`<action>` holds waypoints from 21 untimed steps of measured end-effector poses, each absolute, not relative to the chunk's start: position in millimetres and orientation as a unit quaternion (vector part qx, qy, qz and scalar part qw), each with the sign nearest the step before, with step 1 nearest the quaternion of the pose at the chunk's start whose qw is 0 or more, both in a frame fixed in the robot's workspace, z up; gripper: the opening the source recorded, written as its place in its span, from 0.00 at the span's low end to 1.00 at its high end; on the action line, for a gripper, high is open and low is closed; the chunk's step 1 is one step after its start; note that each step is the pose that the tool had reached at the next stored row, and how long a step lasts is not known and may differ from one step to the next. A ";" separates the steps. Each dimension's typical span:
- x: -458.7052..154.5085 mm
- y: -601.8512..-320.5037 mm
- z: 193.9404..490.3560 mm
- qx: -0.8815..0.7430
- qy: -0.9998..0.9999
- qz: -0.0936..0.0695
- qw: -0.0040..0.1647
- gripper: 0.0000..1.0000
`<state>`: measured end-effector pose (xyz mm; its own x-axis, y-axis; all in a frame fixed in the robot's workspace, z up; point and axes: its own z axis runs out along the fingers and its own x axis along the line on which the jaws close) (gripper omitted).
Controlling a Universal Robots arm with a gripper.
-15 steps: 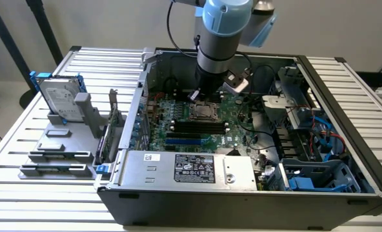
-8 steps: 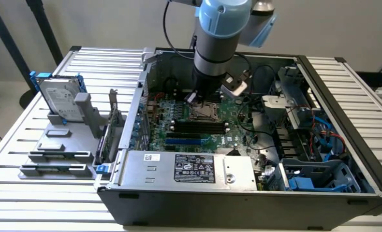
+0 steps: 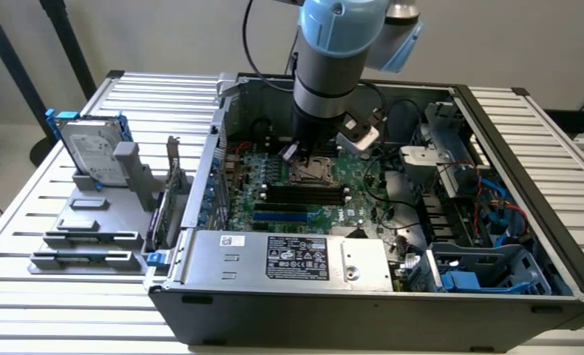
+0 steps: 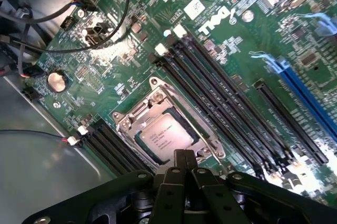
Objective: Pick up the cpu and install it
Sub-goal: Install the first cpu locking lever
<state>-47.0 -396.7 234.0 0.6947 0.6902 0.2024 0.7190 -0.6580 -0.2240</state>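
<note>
- Sitting in the metal frame of its socket [image 4: 167, 129], the cpu [image 4: 164, 135] lies flat with its silver top up, just ahead of the fingertips of the gripper [image 4: 184, 161] — close to them, though I cannot tell whether they touch its near edge.
- The jaws are together, black fingers pressed side by side with nothing between them; the chip is not held.
- In the exterior view the arm [image 3: 333, 66] stands nearly upright over the socket on the green motherboard [image 3: 272, 166] inside the open computer case [image 3: 371, 296].
- Doing this step well, by my judgement, means checking that the chip rests level inside the frame — no corner riding up on the rim — since a tilted chip could bend the contacts beneath.
- Any push with the closed tips should be light and straight down, on the metal top and not on the frame's thin edges.
- Black memory slots [image 4: 221, 92] run just beyond the socket, and loose wires [image 4: 105, 29] lie farther off; both deserve a wide berth.
</note>
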 end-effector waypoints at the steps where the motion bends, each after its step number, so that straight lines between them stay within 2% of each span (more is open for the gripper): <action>1: -47.6 -399.3 235.8 -0.909 -0.387 -0.050 0.145 0.11; 9: -53.0 -416.3 247.8 -0.909 -0.386 -0.048 0.149 0.11; 15: -56.6 -418.9 248.0 -0.911 -0.381 -0.030 0.157 0.11; 21: -61.4 -419.6 246.8 -0.911 -0.379 -0.028 0.158 0.11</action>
